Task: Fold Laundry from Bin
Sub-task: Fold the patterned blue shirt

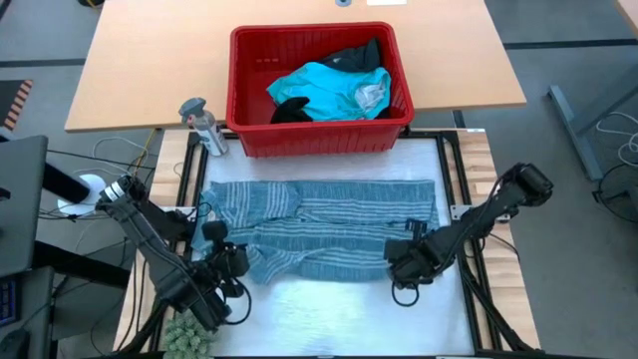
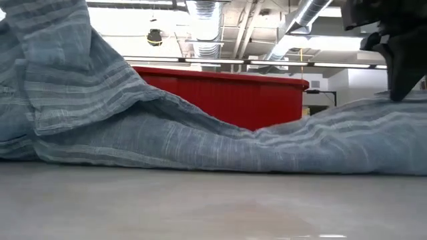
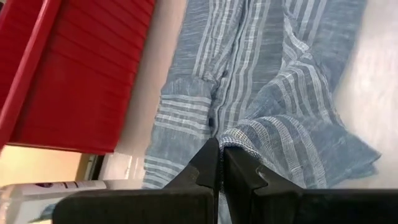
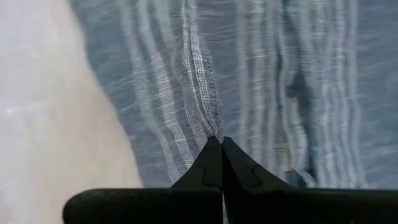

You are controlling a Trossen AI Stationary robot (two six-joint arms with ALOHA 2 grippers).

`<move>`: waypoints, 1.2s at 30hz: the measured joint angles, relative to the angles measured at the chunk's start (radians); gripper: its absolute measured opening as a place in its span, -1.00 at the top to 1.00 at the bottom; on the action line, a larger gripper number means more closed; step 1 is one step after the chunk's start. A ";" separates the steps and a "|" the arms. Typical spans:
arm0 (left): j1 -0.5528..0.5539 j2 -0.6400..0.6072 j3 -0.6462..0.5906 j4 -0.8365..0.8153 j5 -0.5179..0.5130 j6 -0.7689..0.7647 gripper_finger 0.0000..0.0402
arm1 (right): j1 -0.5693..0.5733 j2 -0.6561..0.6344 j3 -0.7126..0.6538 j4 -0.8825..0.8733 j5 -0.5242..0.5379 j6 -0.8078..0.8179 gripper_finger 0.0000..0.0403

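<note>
I see both grippers, left gripper point(image 3: 220, 163) and right gripper point(image 4: 221, 158), clenched on the striped garment point(image 1: 329, 224); the pinched fabric is hidden between their fingers.

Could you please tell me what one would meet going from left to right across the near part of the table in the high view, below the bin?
Left gripper, shut on the striped garment's near left edge → the blue-grey striped garment spread flat → right gripper, shut on its near right edge.
</note>
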 joint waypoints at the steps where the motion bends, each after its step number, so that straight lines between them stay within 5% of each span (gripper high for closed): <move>1: 0.005 0.000 0.000 0.000 0.000 0.011 1.00 | -0.007 -0.005 -0.002 -0.007 0.003 -0.002 0.92; 22: 0.098 0.000 -0.004 0.001 -0.009 0.097 1.00 | -0.130 -0.052 -0.031 -0.068 0.079 -0.079 0.92; 36: 0.113 -0.119 -0.296 0.063 0.002 -0.074 1.00 | -0.204 -0.052 -0.031 -0.068 0.078 -0.097 0.92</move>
